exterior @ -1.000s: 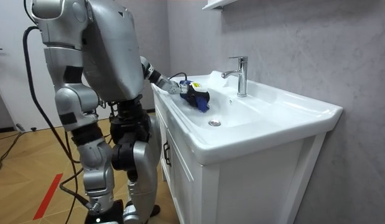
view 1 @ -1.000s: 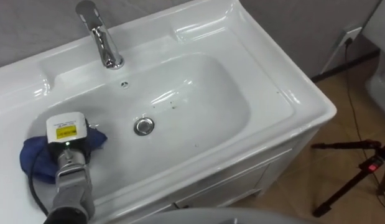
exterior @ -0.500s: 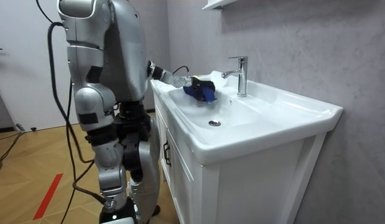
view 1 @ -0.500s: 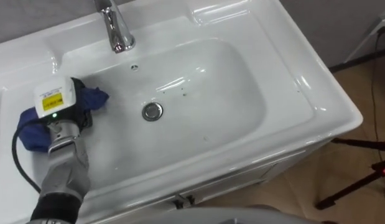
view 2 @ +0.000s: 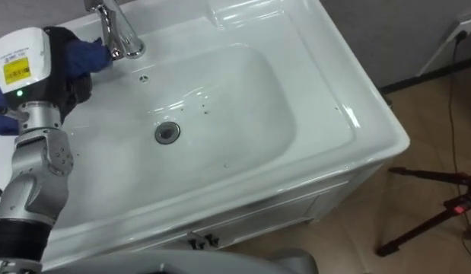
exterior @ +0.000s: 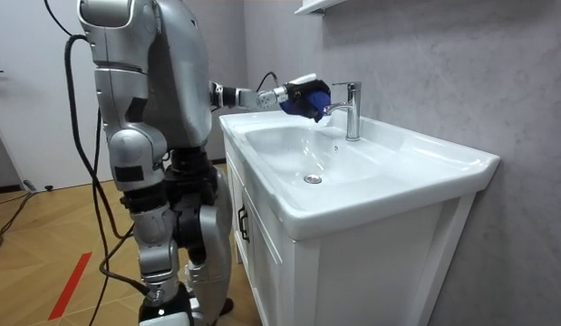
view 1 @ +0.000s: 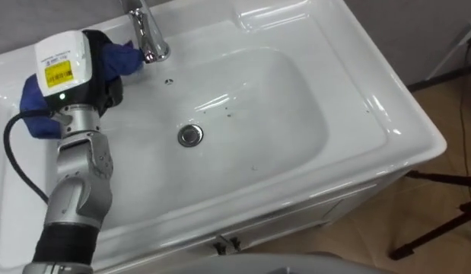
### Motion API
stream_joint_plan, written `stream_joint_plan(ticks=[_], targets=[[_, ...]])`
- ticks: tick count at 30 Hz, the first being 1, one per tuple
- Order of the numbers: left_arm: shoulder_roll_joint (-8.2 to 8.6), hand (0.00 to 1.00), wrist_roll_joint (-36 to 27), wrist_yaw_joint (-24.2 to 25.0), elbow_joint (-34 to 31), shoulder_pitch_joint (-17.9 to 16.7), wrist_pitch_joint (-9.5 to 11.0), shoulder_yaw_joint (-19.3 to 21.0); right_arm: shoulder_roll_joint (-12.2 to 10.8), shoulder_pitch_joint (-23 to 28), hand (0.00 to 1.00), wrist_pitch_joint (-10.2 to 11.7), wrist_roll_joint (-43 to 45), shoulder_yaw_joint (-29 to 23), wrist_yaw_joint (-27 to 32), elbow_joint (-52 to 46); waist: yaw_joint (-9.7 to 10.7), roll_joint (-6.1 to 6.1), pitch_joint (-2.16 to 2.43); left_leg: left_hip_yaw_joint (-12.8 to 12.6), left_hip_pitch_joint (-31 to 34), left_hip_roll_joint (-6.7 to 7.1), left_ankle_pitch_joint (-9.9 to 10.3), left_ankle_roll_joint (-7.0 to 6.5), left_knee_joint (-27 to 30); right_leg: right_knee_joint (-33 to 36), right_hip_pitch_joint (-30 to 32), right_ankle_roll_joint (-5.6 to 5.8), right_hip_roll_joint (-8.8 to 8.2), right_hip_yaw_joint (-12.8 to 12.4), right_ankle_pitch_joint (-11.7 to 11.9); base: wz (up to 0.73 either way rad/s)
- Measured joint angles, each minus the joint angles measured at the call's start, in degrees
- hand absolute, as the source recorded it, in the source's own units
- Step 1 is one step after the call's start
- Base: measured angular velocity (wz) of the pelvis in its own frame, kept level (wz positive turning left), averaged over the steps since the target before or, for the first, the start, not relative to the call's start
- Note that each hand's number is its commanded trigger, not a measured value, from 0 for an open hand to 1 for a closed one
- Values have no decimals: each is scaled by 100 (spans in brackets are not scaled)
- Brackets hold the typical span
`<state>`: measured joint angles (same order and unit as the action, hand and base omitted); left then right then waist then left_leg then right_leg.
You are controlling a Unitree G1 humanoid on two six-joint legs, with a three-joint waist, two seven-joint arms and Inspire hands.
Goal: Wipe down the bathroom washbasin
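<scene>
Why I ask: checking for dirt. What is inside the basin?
A drain, an overflow hole and a few dark specks. The left hand, its arm and the blue cloth hide the left of the basin.

My left hand (view 2: 26, 61), in from lower left, holds a bunched blue cloth (view 2: 83, 47) over the white basin's (view 2: 243, 91) back-left, cloth right beside the chrome tap (view 2: 119, 36), drain (view 2: 167, 132) mid-bowl, tripod (view 2: 433, 213) on wood floor (view 2: 418, 129) at right.

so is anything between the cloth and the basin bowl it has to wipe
Nothing visible. The left hand holds the blue cloth up beside the faucet; the basin below holds its drain, an overflow hole and a few dark specks.
</scene>
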<state>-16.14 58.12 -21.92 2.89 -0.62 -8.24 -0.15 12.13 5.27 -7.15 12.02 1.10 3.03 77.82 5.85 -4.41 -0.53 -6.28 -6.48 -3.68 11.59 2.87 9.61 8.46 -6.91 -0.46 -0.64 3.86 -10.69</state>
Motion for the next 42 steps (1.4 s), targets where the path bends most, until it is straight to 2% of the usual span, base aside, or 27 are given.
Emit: stream_joint_plan(ticks=[3,8,13,17,19,23,25,28,33,37,42], targets=[[-44,100,-6,-74,-252,0,19,42,-1,56,0,3,-31,2,-7,-21,-79,8,24,7,-13,32,-8,-13,0,6,-4,18,-28,2,-10,0],[-49,100,-6,-243,-293,-1,19,248,-7,53,0,16,-110,7,33,-19,-181,21,44,62,-18,38,-8,-13,-1,7,-39,21,-34,61,-12,7],[-106,100,-46,-352,-292,-3,39,435,3,132,0,24,-223,18,106,-53,-324,-36,77,104,-25,37,-8,-13,-1,14,-64,21,-33,103,-12,3],[-149,100,-425,-478,-285,-23,66,742,9,168,0,15,-196,-32,103,-131,-406,-86,48,116,-87,39,-8,-13,-6,13,-119,22,-34,121,-12,2],[-149,100,-460,-500,-241,-35,63,909,17,186,0,8,-133,-77,96,-193,-442,-69,33,112,-88,40,-8,-13,-7,-3,-121,25,-35,116,-15,-2],[-150,100,-460,-490,-78,-218,-119,1079,59,229,0,-44,-127,-77,23,-246,-474,-91,50,110,-71,47,-8,-13,-5,-56,-130,25,-38,116,-16,0],[-150,100,-460,-430,102,-364,-283,1130,66,249,0,-48,-127,-72,-34,-254,-480,-116,68,119,-70,47,-8,-13,-5,-59,-135,25,-36,119,-16,0],[-150,100,-467,-378,200,-570,-408,1133,69,244,0,-53,-127,-74,-72,-302,-493,-104,70,120,-48,47,-8,-13,-5,-73,-128,25,-38,125,-16,0],[-150,100,-465,-380,212,-797,-468,1209,68,277,0,-146,-114,-83,-67,-455,-517,-73,67,172,-36,50,-8,-13,-7,-58,-128,25,-34,151,-16,2],[-150,100,-461,-416,215,-809,-422,1472,66,277,0,-167,-49,-225,-64,-493,-610,-69,65,178,-53,48,-8,-13,-7,-50,-135,25,-34,164,-16,0],[-150,100,-461,-412,235,-842,-445,1597,65,284,0,-170,-48,-243,-69,-619,-695,-35,65,176,-50,51,-8,-13,1,-60,-141,25,-39,173,-16,0]])
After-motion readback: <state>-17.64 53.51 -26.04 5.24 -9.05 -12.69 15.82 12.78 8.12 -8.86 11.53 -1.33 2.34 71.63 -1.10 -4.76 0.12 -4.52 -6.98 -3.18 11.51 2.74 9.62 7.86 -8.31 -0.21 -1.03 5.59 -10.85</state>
